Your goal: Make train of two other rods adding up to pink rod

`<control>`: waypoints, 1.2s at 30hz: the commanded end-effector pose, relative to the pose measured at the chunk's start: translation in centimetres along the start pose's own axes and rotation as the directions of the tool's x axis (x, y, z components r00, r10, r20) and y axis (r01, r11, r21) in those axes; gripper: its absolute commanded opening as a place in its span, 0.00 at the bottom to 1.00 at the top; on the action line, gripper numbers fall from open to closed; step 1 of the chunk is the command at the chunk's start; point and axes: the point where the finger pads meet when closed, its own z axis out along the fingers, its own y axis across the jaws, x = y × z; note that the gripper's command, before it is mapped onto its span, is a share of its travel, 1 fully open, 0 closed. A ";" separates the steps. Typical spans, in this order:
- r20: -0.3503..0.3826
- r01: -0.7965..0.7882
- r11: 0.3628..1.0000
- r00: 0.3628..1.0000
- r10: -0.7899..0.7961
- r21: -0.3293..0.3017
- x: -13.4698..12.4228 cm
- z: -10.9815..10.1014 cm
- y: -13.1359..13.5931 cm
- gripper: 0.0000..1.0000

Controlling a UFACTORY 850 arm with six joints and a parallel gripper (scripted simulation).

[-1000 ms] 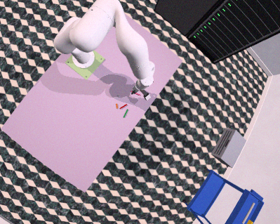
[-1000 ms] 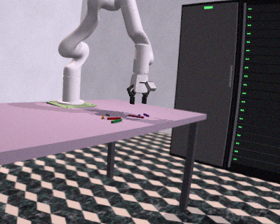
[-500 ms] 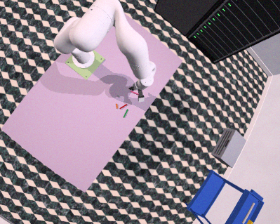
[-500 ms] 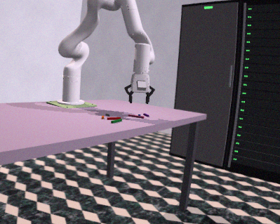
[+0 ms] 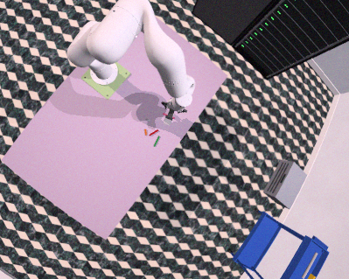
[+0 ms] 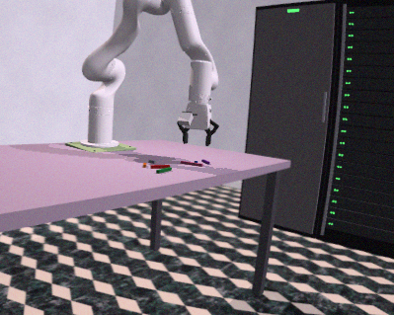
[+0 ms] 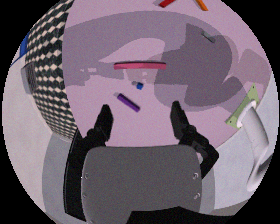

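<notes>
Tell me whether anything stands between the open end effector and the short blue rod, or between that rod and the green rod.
Nothing visible blocks the end effector from the blue rod. The long pink rod lies between blue and green.

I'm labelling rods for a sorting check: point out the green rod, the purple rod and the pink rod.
green rod (image 5: 157, 141) (image 6: 164, 170): top and exterior, its middle
purple rod (image 6: 205, 162) (image 7: 128, 102): exterior and wrist, its middle
pink rod (image 6: 192, 164) (image 7: 140, 65): exterior and wrist, its middle
</notes>
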 end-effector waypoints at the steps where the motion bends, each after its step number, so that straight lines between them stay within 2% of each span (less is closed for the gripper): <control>1: -0.031 -0.164 0.987 0.986 0.164 0.001 -0.1 -0.1 -0.1 1.00; 3: -0.031 -0.243 0.970 0.970 0.243 0.003 -0.2 -0.2 -0.2 1.00; 5: -0.031 -0.243 0.970 0.970 0.243 0.003 -0.2 -0.2 -0.2 1.00; 10: -0.030 -0.428 0.904 0.903 0.428 0.009 -0.4 -0.3 -0.3 1.00; 17: -0.029 -0.475 0.880 0.879 0.475 0.011 -0.4 -0.3 -0.3 1.00; 18: -0.029 -0.475 0.880 0.879 0.475 0.011 -0.4 -0.3 -0.3 0.24; 36: -0.029 -0.475 0.880 0.879 0.475 0.011 -0.4 -0.3 -0.3 0.24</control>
